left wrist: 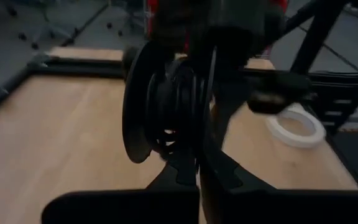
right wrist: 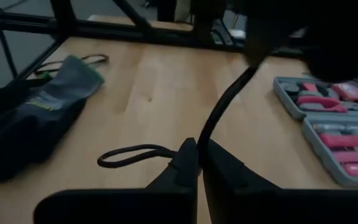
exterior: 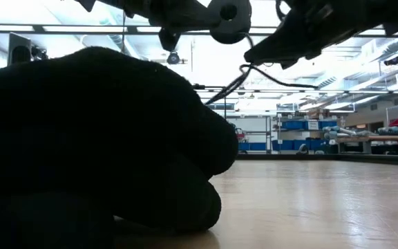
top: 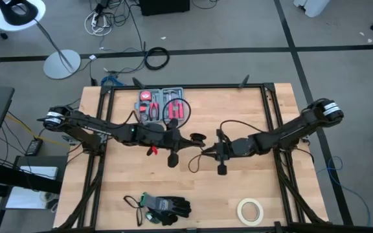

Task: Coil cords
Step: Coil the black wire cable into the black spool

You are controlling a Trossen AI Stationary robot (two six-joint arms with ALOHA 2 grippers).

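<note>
The thin black cord shows partly as a small round coil and partly as loose cord. My left gripper is shut on the coil above the table's middle; the coil also shows in the left wrist view and the low view. My right gripper is shut on the loose cord just to the right of the coil. A tail loop runs on past its fingers. My own cable arches over the right arm. My left gripper pinches the coil at its lower edge between its two shut fingers. It comes level from the table's left side. The coil stands on edge, lifted clear of the table. My right gripper pinches the loose cord between its two shut fingers, which lie across it. It comes from the table's right side. From the fingers the cord rises toward the coil. The tail loop hangs in the air, well above the tabletop.
An open grey tool case with red-handled tools lies at the far middle. Black and grey gloves lie at the near edge and fill the low view's left. A white tape roll lies near right. Bare wood lies between.
</note>
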